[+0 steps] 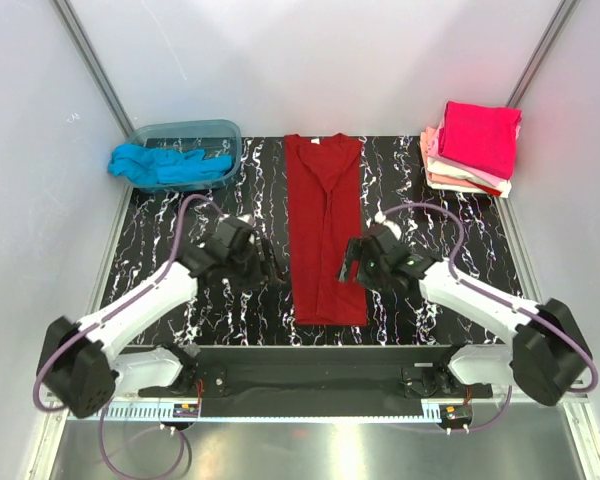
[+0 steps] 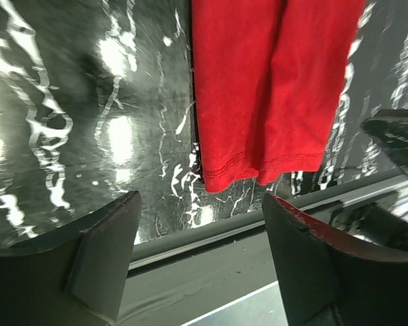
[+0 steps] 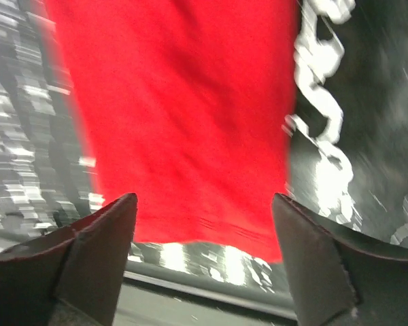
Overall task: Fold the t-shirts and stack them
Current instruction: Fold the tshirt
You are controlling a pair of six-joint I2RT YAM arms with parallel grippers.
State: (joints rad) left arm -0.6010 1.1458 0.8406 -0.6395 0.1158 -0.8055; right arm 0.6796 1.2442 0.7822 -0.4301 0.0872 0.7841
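Dark red shirt (image 1: 325,230) lies flat as a long strip, prob prepped for hem-to-collar fold; done stack (image 1: 475,148) far right of its collar, turquoise shirt (image 1: 155,163) far left. L gripper (image 1: 270,268) + R gripper (image 1: 353,265) flank its hem, fingers spread, empty.

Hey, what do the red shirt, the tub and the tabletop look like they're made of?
Red shirt: soft matte knit cloth, stitched hem. Tub: translucent blue-grey plastic, probably. Tabletop: glossy black with white veining, marble-look; stone or laminate unclear.
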